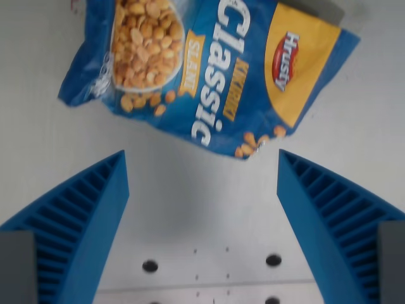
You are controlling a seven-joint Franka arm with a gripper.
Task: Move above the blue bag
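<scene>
A blue snack bag (209, 69) with "Classic" lettering, a yellow corner patch and a picture of peanuts lies flat on the white table across the top of the wrist view. My gripper (202, 158) is open and empty. Its two blue ribbed fingers (82, 215) stand wide apart at the lower left and lower right. The bag's lower edge lies just beyond the fingertips, with the gap between the fingers over bare table below the bag.
The white table surface (196, 209) has several small dark holes (150, 265) near the bottom of the view. A grey shape (326, 9) shows at the top right behind the bag.
</scene>
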